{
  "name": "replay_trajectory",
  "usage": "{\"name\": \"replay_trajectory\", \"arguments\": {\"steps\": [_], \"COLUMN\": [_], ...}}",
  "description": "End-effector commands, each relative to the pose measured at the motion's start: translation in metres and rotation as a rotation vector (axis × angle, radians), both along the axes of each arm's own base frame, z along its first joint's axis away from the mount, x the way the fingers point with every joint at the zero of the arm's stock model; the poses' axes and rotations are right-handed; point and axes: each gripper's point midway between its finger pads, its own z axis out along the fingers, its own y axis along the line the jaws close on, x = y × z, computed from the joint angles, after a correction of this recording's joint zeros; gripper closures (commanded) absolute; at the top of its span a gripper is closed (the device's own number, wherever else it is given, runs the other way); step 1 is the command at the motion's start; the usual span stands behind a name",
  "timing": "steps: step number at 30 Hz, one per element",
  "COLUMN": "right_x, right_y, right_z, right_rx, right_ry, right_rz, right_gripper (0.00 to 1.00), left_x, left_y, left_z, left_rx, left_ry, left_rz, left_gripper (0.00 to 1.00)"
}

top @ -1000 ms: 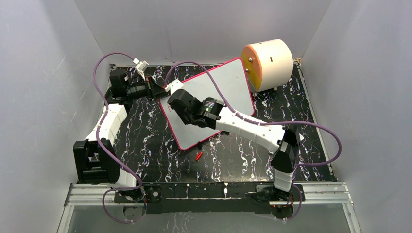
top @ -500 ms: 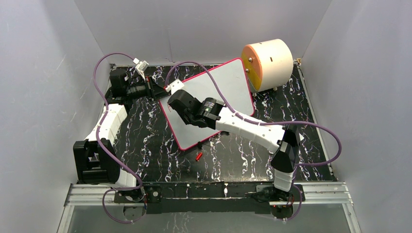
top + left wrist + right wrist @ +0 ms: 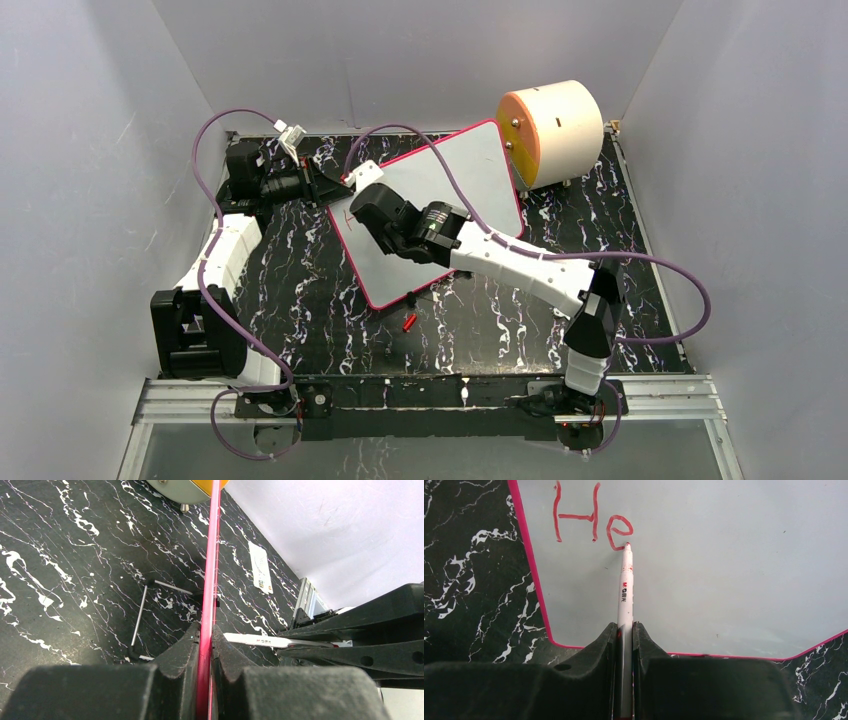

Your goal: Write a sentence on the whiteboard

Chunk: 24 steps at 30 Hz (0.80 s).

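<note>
The whiteboard (image 3: 470, 180) lies tilted on the black marbled table, pink-red rim all round. My left gripper (image 3: 335, 185) is shut on its far-left rim, which runs edge-on between the fingers in the left wrist view (image 3: 205, 630). My right gripper (image 3: 362, 208) is over the board's left part, shut on a white marker (image 3: 625, 590). The marker's red tip touches the board (image 3: 724, 570) at the tail of the "e". The sentence (image 3: 591, 522) reads "He" in red near the board's left edge; a trace of it shows in the top view (image 3: 349, 213).
A cream cylinder with an orange face (image 3: 555, 130) stands on its side at the board's far right corner. A small red cap (image 3: 409, 322) lies on the table near the board's near corner. A thin metal rod (image 3: 139, 620) lies under the board's edge. Grey walls enclose the table.
My right gripper has shifted slightly to the right across the board with the marker. A red stroke now shows to the left of it. The left arm has not moved.
</note>
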Motion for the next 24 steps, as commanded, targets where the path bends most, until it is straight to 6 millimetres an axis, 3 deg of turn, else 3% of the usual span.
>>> {"name": "replay_trajectory", "arguments": {"steps": [1, 24], "right_x": [0.007, 0.020], "right_y": [-0.006, -0.007], "right_z": [0.039, 0.024], "right_rx": [0.091, 0.049], "right_ry": [-0.072, -0.081], "right_rz": [-0.027, -0.071], "right_gripper": [1.00, 1.00], "left_x": [-0.008, -0.008], "left_y": [-0.004, -0.004], "left_z": [-0.003, -0.003], "left_rx": [0.014, 0.013], "left_ry": [0.040, 0.040], "left_rz": [0.003, 0.002], "left_gripper": [1.00, 1.00]}}
